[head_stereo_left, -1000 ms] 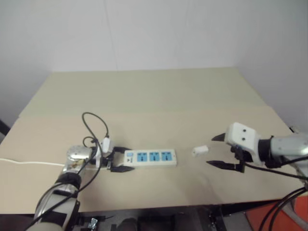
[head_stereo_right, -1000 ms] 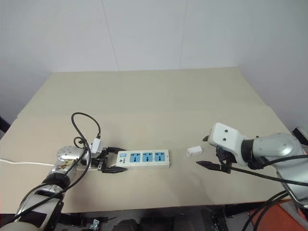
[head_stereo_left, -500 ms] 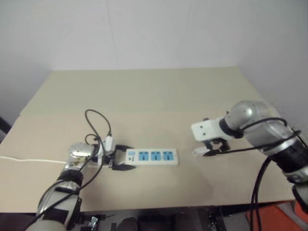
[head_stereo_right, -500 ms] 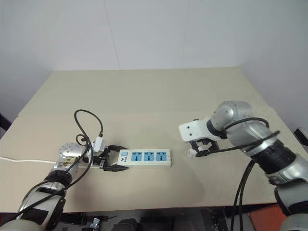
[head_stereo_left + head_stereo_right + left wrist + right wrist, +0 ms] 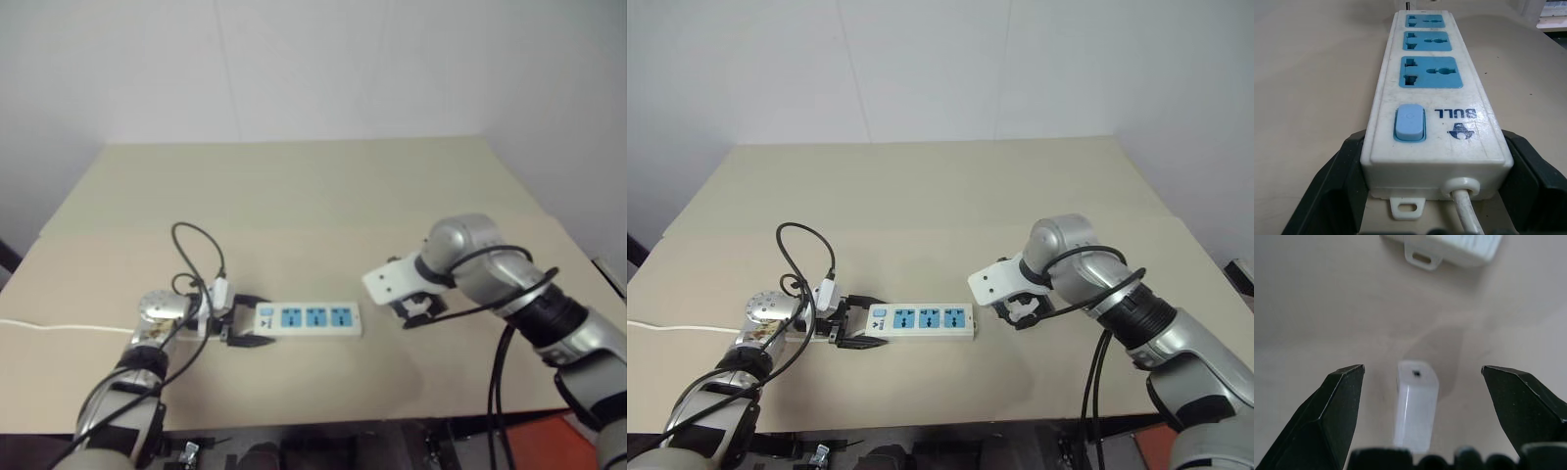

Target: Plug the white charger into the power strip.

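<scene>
The power strip (image 5: 921, 320) lies flat on the tan desk (image 5: 921, 206), its three blue sockets in a row and its switch end toward the left claw (image 5: 862, 328). That claw is clamped on the strip's switch end, one black finger on each long side, with the white cord (image 5: 1465, 210) leaving between them. The white charger (image 5: 1415, 406) lies on the desk just beyond the strip's other end. The right claw (image 5: 1420, 377) points down over it, fingers spread wide on either side, not touching

White power strip (image 5: 308, 319), blue sockets
</scene>
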You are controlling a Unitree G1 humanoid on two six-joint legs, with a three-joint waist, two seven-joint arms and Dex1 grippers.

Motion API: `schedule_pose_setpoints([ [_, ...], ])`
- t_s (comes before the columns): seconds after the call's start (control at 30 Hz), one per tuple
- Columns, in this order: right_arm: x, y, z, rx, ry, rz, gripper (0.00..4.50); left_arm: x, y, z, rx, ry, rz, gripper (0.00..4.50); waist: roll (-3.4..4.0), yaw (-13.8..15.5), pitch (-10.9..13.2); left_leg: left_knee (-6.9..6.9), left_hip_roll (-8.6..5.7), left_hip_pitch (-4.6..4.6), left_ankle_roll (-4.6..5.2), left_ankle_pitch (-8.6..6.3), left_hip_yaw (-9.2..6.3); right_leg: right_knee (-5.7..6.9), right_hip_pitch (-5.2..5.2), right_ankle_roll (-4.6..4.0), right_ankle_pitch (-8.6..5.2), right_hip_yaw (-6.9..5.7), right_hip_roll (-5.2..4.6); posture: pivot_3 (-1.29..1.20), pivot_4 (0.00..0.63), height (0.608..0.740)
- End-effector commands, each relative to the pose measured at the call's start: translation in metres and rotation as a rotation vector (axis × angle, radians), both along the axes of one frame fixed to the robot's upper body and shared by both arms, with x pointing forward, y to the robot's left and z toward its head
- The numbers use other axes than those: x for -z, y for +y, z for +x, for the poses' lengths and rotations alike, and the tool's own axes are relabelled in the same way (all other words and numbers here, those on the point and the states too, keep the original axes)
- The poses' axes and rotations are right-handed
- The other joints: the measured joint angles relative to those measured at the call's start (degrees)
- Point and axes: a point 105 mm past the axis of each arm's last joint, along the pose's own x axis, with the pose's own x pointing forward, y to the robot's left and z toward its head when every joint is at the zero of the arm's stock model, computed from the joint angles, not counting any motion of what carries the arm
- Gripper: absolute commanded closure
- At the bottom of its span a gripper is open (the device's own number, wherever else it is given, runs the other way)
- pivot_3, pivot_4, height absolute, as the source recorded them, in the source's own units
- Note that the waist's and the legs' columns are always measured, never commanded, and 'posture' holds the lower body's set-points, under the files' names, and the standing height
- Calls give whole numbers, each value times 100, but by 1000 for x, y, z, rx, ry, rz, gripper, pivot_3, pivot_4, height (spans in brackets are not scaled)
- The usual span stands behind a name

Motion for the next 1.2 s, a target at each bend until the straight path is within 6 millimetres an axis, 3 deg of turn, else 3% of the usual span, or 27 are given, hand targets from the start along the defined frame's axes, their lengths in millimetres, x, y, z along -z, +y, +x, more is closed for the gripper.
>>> schedule_pose_setpoints([
  [0.03,-2,-2,3,21,-14,-33,0,7,5,-3,0,8,60,1213,0,1,0,0,0,0,0,0,0,0,0,0,0,0,0,0,150,740],
  [0.67,7,-5,6,12,-10,-96,0,9,5,-3,-3,10,64,1213,1,-4,0,0,0,0,0,0,0,-1,0,0,0,0,0,0,150,740],
  [0.77,11,-8,5,8,-3,-116,867,10,4,-3,-4,11,63,1213,1,-3,0,0,0,0,0,0,0,0,0,0,0,0,0,0,150,740],
  [1.0,19,-12,5,16,10,-134,3369,10,4,-3,-6,13,64,1213,1,-2,0,0,-1,1,0,0,0,-1,0,0,0,0,0,0,150,740],
  [1.2,11,-12,4,9,-26,-142,3391,10,5,-3,-5,12,73,1213,1,-1,0,0,-1,2,0,0,0,-1,1,0,0,0,0,0,150,740],
])
